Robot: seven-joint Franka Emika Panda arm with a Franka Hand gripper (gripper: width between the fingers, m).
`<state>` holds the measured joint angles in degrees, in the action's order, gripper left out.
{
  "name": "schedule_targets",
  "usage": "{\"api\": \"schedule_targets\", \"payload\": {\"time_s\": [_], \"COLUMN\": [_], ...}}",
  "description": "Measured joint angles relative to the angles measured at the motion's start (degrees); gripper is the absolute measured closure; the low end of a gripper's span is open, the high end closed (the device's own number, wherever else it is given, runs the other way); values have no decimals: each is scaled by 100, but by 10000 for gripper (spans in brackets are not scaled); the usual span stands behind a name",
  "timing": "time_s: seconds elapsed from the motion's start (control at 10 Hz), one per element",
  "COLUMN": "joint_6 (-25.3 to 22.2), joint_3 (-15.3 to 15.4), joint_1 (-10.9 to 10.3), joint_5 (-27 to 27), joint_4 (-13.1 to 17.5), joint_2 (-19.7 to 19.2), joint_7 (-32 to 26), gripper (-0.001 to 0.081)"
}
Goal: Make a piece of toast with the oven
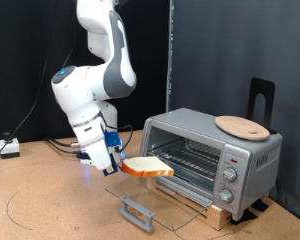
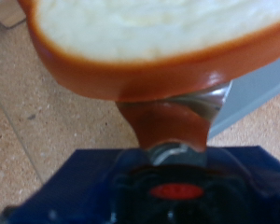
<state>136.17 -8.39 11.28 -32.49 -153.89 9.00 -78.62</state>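
My gripper (image 1: 118,160) is shut on a spatula that carries the piece of toast (image 1: 148,168), a pale slice with an orange-brown crust, and holds it flat in the air just in front of the oven's open mouth. The oven (image 1: 212,158) is silver-grey; its glass door (image 1: 155,203) lies dropped down flat with its grey handle at the front, and the wire rack (image 1: 195,160) shows inside. In the wrist view the toast (image 2: 149,37) fills the picture close up, and the spatula's metal blade reaches under its crust.
A round light wooden plate (image 1: 242,126) lies on top of the oven. Two knobs (image 1: 228,176) sit on the oven's front, towards the exterior view's right. A black stand (image 1: 260,100) rises behind the oven. Cables and a white box (image 1: 8,148) lie at the exterior view's left.
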Motion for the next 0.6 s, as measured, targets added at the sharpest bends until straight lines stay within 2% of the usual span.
{"api": "schedule_targets", "payload": {"time_s": [0.3, 0.6], "joint_6": [40, 745], "joint_3": [157, 636], "joint_1": [-82, -147], "joint_5": [-55, 229], "joint_4": [-232, -695], "joint_2": [391, 821], "joint_7": [0, 24], "gripper": [387, 387]}}
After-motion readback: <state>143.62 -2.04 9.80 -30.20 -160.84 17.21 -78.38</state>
